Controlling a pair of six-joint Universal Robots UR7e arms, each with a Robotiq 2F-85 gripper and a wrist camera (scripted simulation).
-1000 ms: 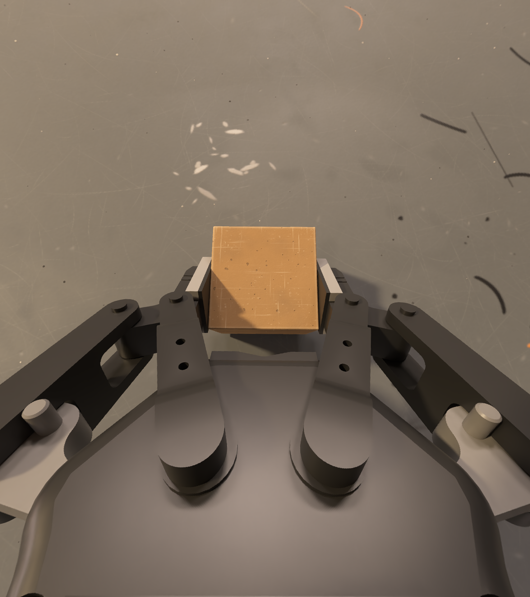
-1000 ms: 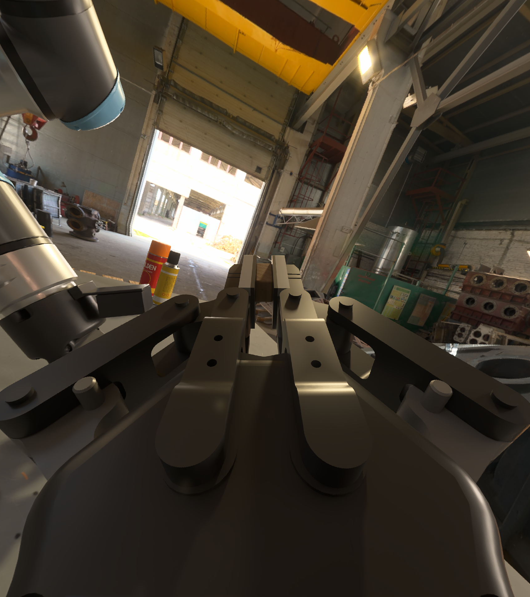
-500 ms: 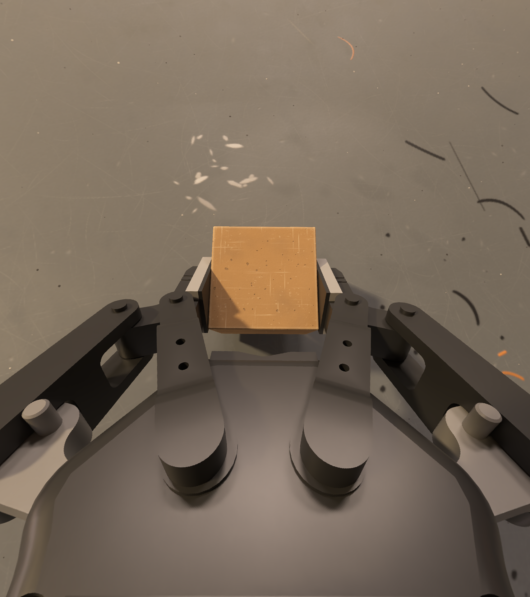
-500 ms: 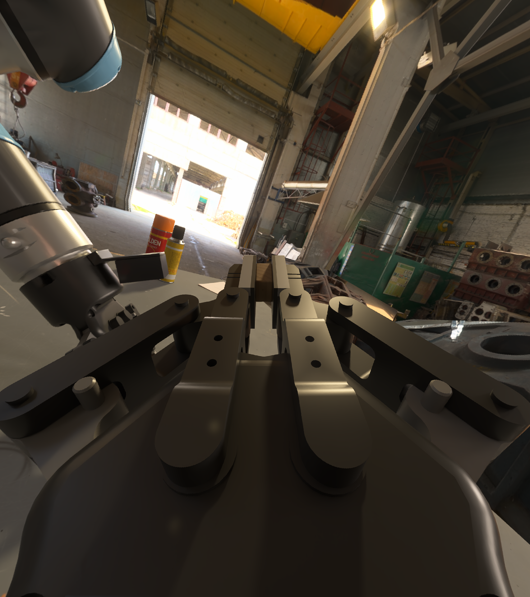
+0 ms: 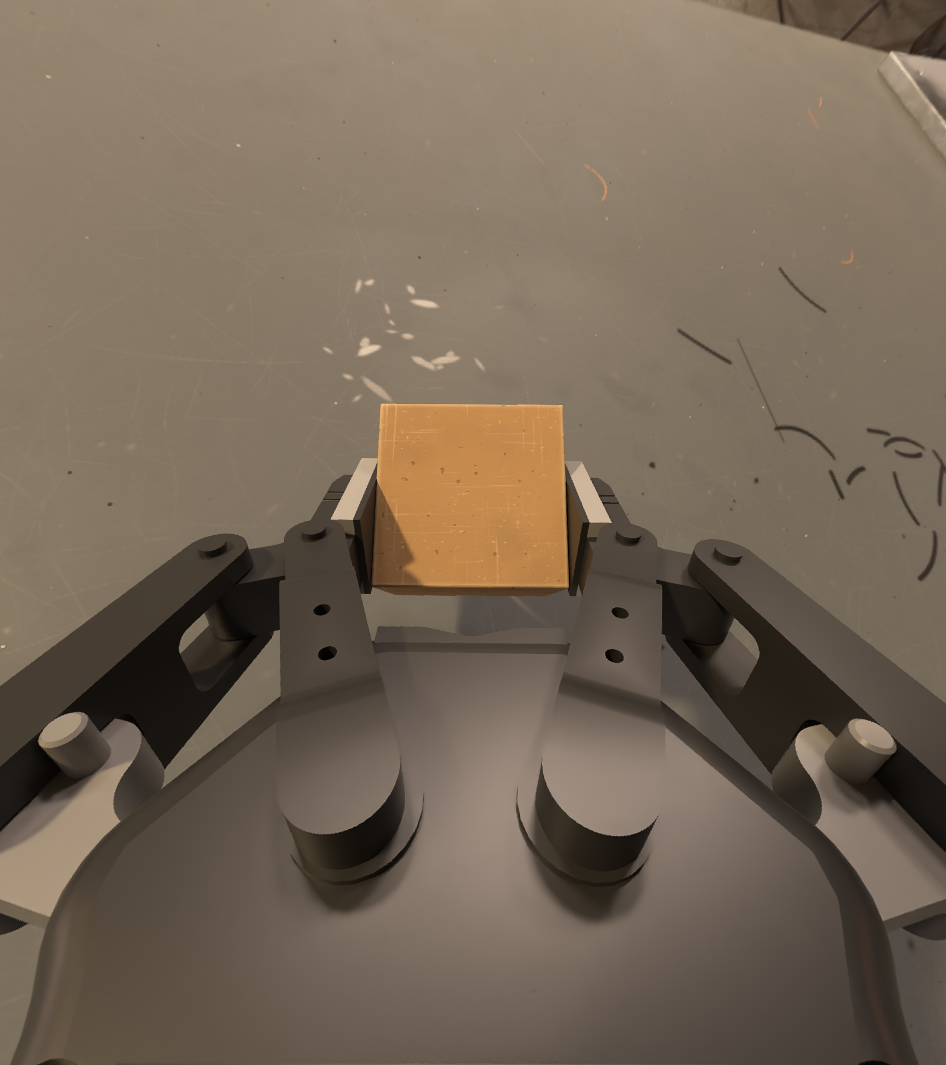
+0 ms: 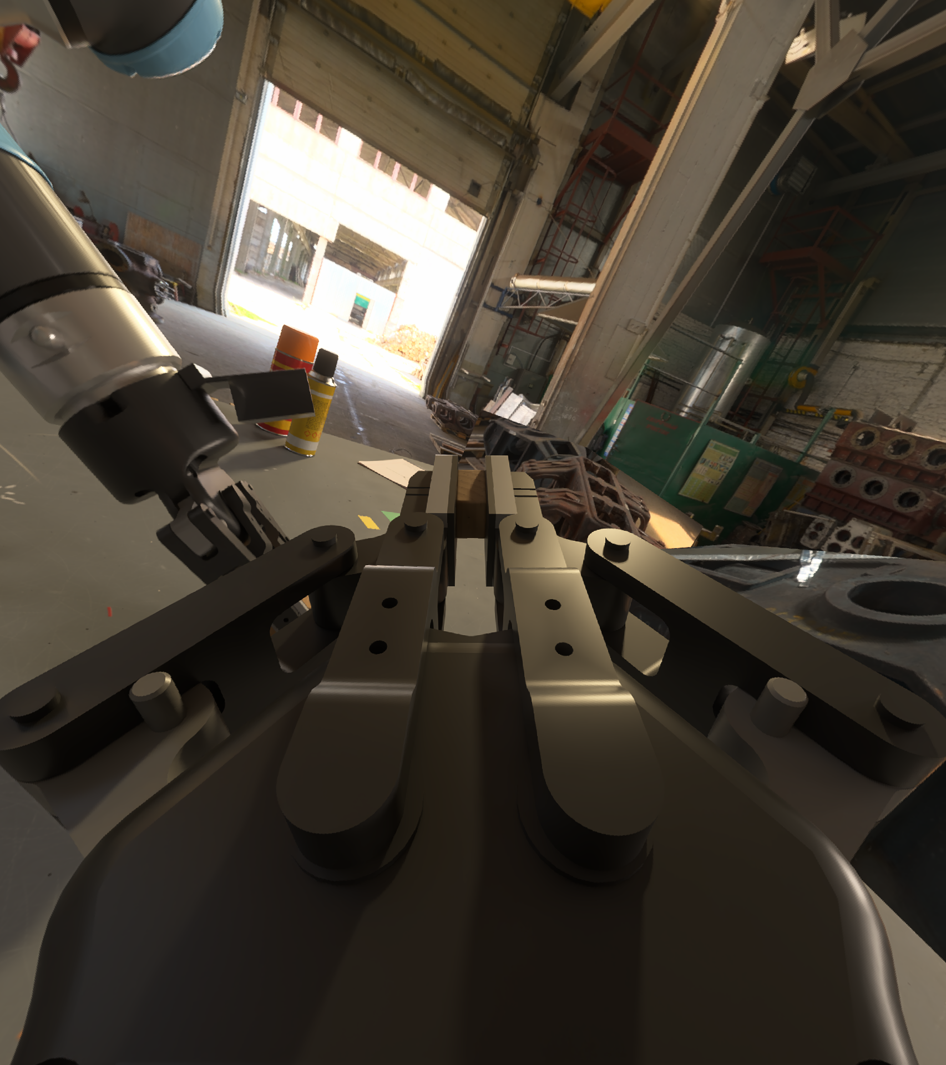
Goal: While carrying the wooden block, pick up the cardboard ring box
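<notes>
Left gripper [image 5: 470,524] is clamped on the wooden block [image 5: 470,498], one pad against each side face, and the block sits square between them, clear of the grey table [image 5: 170,230] below with its shadow falling on the palm. So the carrying half of the job looks sound: the orange-brown cube is aloft and level, and nothing suggests it is slipping. On the tabletop beneath lie only pale flecks [image 5: 401,346], dark curled shavings [image 5: 897,484] and a few orange ones, with a metal edge [image 5: 943,132] at the far right corner. In the right wrist view, the left arm [image 6: 55,323] reaches down at the left; past it stand an orange can [image 6: 293,369] and a yellow spray can [image 6: 315,412] near the far edge of the table. Then, at centre, the right gripper [image 6: 470,490] is closed narrow on a small tan-brown thing that I take to be the cardboard ring box [image 6: 471,502], pinched between the pads near their tips. This gripper points out level across the workshop rather than down at the table, so I judge the box to be lifted already. If that reading holds, both objects are in hand and little remains beyond keeping both grips firm. Only a sliver of the box shows, so how deep the grip is cannot be told.
</notes>
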